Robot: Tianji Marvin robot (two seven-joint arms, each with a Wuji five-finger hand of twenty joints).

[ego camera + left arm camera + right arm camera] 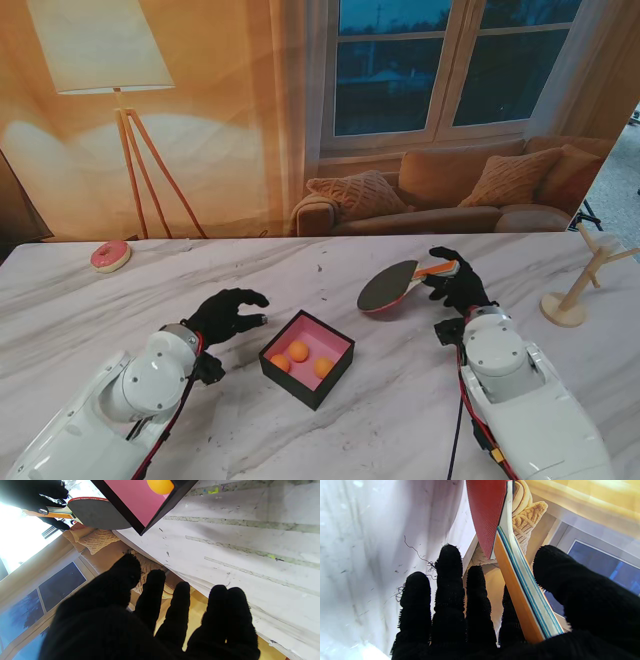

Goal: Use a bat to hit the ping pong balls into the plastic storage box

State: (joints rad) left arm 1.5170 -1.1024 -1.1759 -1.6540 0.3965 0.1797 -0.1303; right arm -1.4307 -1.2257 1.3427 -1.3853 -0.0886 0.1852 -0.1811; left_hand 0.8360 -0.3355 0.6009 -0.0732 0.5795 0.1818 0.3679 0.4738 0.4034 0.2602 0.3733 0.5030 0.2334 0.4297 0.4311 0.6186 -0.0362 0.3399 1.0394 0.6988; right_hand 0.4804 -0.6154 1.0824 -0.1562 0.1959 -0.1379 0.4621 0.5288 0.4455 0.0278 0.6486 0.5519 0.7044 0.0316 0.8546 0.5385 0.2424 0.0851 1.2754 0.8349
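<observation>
While my arms rise from the near corners, the marble table [400, 420] fills the lower half of the stand view. At its centre sits the plastic storage box [306, 358], black-walled with a pink floor, holding three orange ping pong balls [298, 350]. At about two o'clock from the box, my right hand [457, 282] grips the bat [390, 287] by its orange handle, the dark face turned up and the blade reaching toward the box, held off the table. My left hand [228, 313] hovers at nine o'clock from the box, fingers spread and curled, holding nothing.

Only the right wrist view shows the bat's red underside [486, 510] and striped handle edge between thumb and fingers [450, 580]. The left wrist view shows just one ball [160, 485] at the box corner.

A pink doughnut [110, 256] lies at ten o'clock, a wooden rack [578, 285] at three o'clock.
</observation>
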